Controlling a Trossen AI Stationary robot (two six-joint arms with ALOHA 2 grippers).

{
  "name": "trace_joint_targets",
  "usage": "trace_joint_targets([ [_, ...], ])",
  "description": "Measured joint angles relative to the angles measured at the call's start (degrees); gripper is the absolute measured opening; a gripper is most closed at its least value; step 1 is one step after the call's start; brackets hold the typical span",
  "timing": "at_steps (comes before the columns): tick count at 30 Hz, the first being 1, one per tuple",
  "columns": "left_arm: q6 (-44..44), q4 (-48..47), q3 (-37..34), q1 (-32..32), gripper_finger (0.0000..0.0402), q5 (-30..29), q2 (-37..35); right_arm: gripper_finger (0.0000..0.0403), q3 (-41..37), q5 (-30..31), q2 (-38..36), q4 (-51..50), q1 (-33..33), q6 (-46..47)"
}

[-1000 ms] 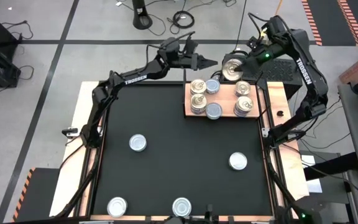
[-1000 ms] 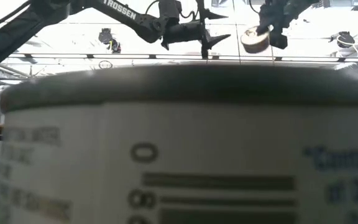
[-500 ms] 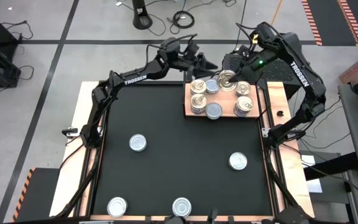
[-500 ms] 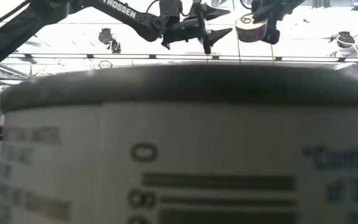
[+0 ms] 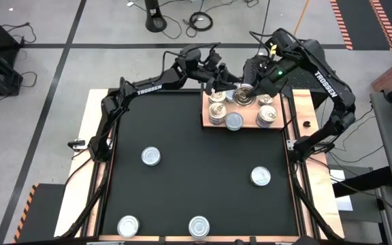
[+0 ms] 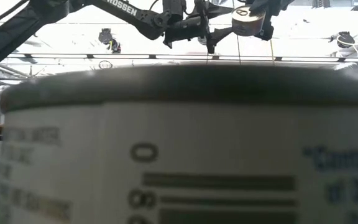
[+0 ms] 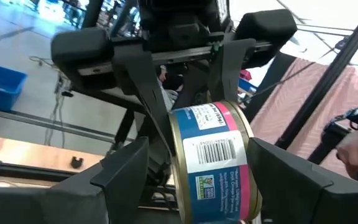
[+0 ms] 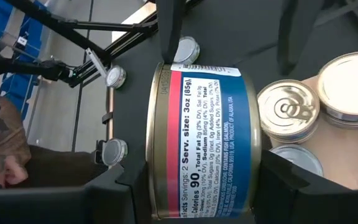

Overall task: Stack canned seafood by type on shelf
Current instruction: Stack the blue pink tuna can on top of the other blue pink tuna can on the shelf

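In the high view the shelf (image 5: 245, 120) lies at the upper right of the surface (image 5: 196, 163), carrying a cluster of tins (image 5: 233, 121). Above its upper edge the right pincer (image 5: 245, 94) holds a tin (image 5: 243, 95), with the left pincer (image 5: 218, 76) just to its left. Four loose tins lie lower: middle left (image 5: 150, 157), middle right (image 5: 260, 177), bottom left (image 5: 128, 225), bottom centre (image 5: 199, 226).

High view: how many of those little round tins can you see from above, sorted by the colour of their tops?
Silver-white-topped round tins: 4, loose on the black tabletop.
Gold-tan-topped round tins: 5, four on the light-brown wooden board, one held above it by the right gripper.
Pale-blue-topped round tins: 2, on the board.
Total: 11 tops showing; any tins lower in the stacks are hidden.
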Motion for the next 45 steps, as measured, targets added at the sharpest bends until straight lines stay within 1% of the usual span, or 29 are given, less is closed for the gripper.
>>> trace_joint_targets([
  [3, -0.05, -0.05, 0.00, -0.34, 0.0274, 1.51, 0.00, 0.0187, 0.00, 0.25, -0.03, -0.09, 0.36, 0.12],
  [7, -0.48, -0.33, -0.03, -0.07, 0.0274, 2.52, 0.00, 0.0187, 0.00, 2.19, 0.01, -0.90, 0.36, 0.10],
  [8, -0.56, -0.30, -0.04, 0.05, 0.0274, 4.02, 0.00, 0.0187, 0.00, 3.04, 0.01, -0.67, 0.34, 0.27],
  [12, -1.92, -0.54, -0.04, 0.38, 0.0274, 8.18, 0.00, 0.0187, 0.00, 3.03, 0.06, -0.74, 0.34, 0.16],
  [14, -1.88, -1.17, -0.04, 0.06, 0.0274, 8.90, 0.00, 0.0187, 0.00, 3.11, 0.06, -0.91, 0.38, 0.40],
  [18, -1.45, -1.94, -0.04, -0.42, 0.0274, 6.27, 0.00, 0.0187, 0.00, 5.07, -0.03, 0.14, 0.36, 2.87],
  [21, 0.92, -4.16, -0.04, -0.79, 0.0274, 2.31, 0.00, 0.0188, 0.00, 5.81, 0.01, 2.95, 0.30, 5.88],
  [23, 2.31, -5.82, -0.04, -1.19, 0.0274, 1.12, 0.00, 0.0188, 0.00, 5.95, 0.08, 4.52, 0.29, 7.71],
  [26, 4.05, -6.70, -0.04, -1.21, 0.0274, 0.80, 0.02, 0.0188, 0.00, 6.05, 0.08, 4.95, 0.29, 8.22],
  [34, 4.20, -6.72, -0.04, -1.09, 0.0272, 0.53, 0.01, 0.0188, 0.00, 6.14, 0.10, 4.73, 0.25, 8.09],
  [37, 4.29, -6.75, -0.04, -1.09, 0.0249, 0.31, 0.02, 0.0188, 0.00, 6.00, 0.10, 4.68, 0.25, 7.95],
  [40, 4.23, -6.92, -0.04, -1.03, 0.0202, -0.03, 0.02, 0.0188, 0.00, 5.85, 0.10, 4.85, 0.25, 7.55],
  [41, 4.23, -6.94, -0.04, -1.03, 0.0196, -0.13, 0.02, 0.0188, 0.00, 5.97, 0.10, 4.85, 0.25, 7.32],
  [45, 4.08, -6.92, -0.04, -0.94, 0.0196, -0.19, 0.02, 0.0199, 0.00, 6.10, 0.10, 4.83, 0.25, 6.47],
])
